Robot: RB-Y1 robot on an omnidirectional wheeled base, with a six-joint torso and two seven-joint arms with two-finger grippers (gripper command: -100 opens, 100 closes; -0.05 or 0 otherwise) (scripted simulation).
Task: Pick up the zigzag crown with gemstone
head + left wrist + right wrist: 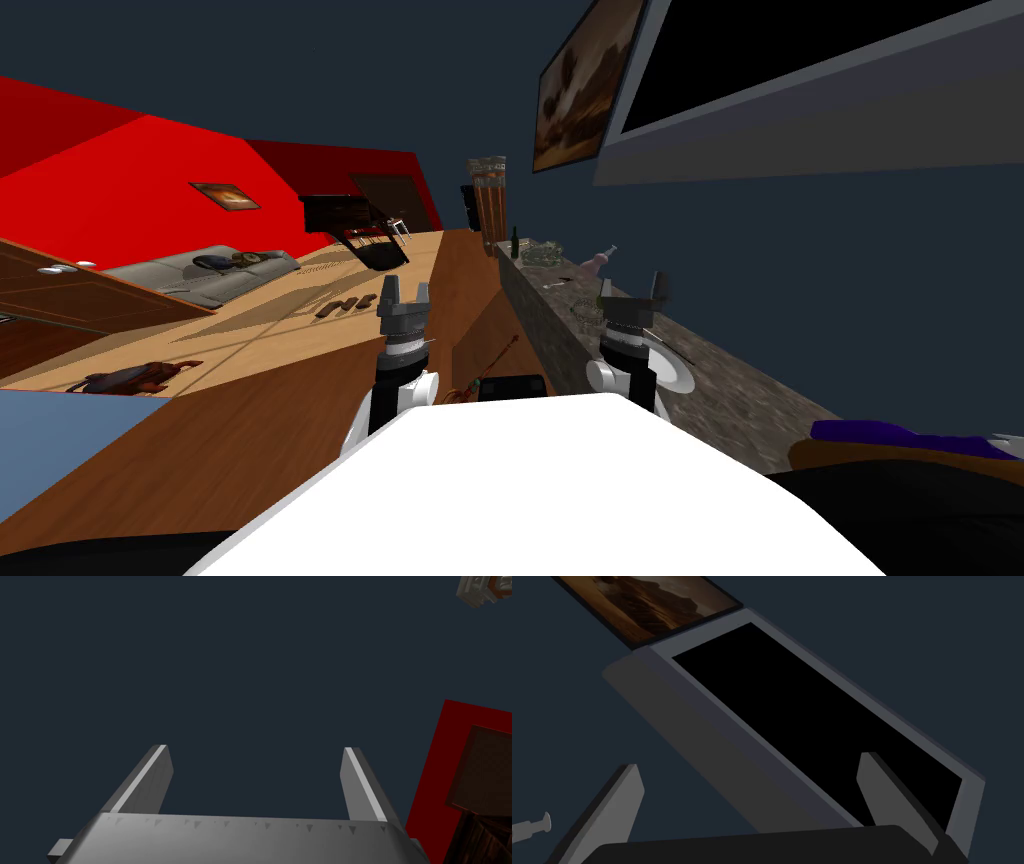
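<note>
Approach step. My left gripper [403, 293] and right gripper [632, 292] stood open, empty. I judged the crown to be the thin wiry ring on the counter [745, 390] just by my right gripper. Next move: drive closer, then reach.

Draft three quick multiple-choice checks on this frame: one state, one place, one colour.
1. The left gripper is:
A shut
B shut on a bottle
C open

2. The white plate lies:
A on a stool
B on the counter
C in a drawer

3. The far wall behind the sofa is:
A red
B yellow
C white

Answers:
1 C: its fingers stand wide apart with nothing between them.
2 B: it sits on the grey stone top.
3 A: it shows bright red in the head view.
</note>
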